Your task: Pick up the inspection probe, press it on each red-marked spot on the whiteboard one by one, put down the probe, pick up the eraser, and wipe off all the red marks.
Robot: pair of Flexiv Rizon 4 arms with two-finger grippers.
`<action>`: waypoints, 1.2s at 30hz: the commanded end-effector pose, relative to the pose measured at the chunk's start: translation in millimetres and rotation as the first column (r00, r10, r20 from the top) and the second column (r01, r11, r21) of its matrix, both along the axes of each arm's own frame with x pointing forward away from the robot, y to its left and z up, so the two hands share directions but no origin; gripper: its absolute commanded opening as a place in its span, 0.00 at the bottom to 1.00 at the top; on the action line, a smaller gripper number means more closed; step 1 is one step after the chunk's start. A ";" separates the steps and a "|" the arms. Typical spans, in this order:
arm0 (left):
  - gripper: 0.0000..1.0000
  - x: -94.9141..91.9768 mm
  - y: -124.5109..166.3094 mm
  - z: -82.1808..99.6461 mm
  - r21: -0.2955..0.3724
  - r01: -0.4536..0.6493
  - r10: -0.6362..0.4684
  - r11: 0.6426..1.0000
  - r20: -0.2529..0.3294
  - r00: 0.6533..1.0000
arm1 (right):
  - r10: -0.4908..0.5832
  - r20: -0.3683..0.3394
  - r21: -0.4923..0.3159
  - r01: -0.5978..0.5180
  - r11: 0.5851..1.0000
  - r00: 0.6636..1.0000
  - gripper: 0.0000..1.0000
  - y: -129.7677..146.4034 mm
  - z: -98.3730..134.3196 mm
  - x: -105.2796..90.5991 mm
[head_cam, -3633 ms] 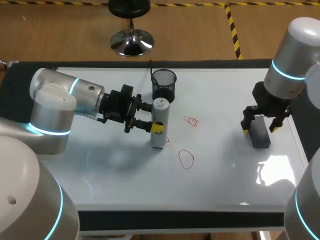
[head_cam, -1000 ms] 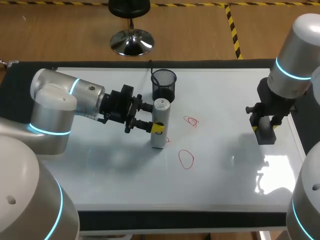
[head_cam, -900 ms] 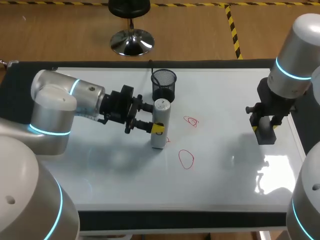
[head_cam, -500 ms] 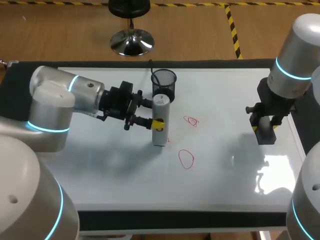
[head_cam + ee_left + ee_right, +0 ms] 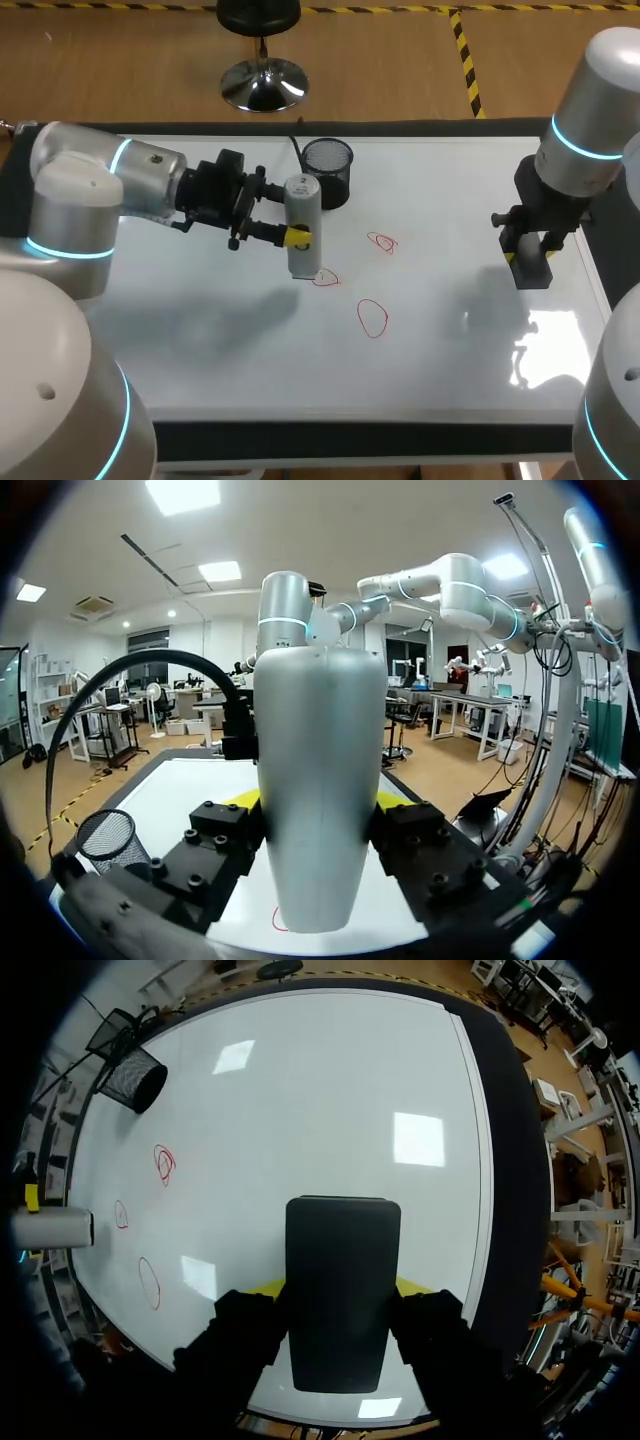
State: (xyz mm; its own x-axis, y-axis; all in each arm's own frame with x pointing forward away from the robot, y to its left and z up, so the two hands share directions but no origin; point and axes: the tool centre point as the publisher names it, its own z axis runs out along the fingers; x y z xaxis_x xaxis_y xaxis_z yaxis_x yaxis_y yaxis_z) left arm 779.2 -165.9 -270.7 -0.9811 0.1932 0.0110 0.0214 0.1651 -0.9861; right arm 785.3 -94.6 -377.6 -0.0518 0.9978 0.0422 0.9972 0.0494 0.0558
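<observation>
the left hand [image 5: 297, 220] is clamped on the silver-grey cylindrical inspection probe [image 5: 304, 255], one yellow-tipped finger on each side of it. the probe stands upright over the white whiteboard [image 5: 200, 330], which lies on the dark bench [image 5: 350, 440]. in the left wrist view the probe [image 5: 318, 780] fills the gap between that hand's [image 5: 318, 800] two black finger blocks, and its narrower end points down at the board. i cannot tell whether that end touches the surface. a small red mark [image 5: 326, 279] lies just beside the probe's lower end. a red scribble [image 5: 383, 242] sits nearer the board's middle, and a larger red oval [image 5: 373, 318] lies nearer the front edge. a black wire-mesh cup [image 5: 327, 170] stands just behind the probe, towards the board's far edge.

the right hand [image 5: 530, 258] is closed on the dark grey rectangular eraser block [image 5: 534, 268], near the board's right edge and well apart from the marks. in the right wrist view the eraser [image 5: 340, 1280] sits between both fingers of that hand [image 5: 338, 1287], with the three red marks and the mesh cup [image 5: 134, 1078] far ahead of it and off to one side.
</observation>
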 end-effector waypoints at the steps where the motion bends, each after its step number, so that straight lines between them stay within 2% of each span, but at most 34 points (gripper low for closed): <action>1: 0.00 -6.4 14.3 9.7 0.000 -0.008 0.008 1.000 0.007 1.000 | 0.001 0.000 0.002 -0.001 1.000 1.000 0.00 -1.0 0.9 -0.4; 8: 0.00 -9.1 34.5 11.4 -0.019 -0.012 0.013 1.000 0.022 1.000 | 0.001 0.000 0.002 -0.001 1.000 1.000 0.00 -1.0 0.9 -0.4; 28: 0.00 -16.2 107.0 -4.2 -0.047 -0.075 0.076 0.996 0.024 0.997 | 0.001 0.000 0.002 -0.001 1.000 1.000 0.00 -1.0 0.9 -0.4; 36: 0.00 -19.1 134.6 -16.0 -0.074 -0.125 0.127 0.989 0.013 0.992 | 0.001 0.000 0.002 -0.001 1.000 1.000 0.00 -1.0 0.9 -0.4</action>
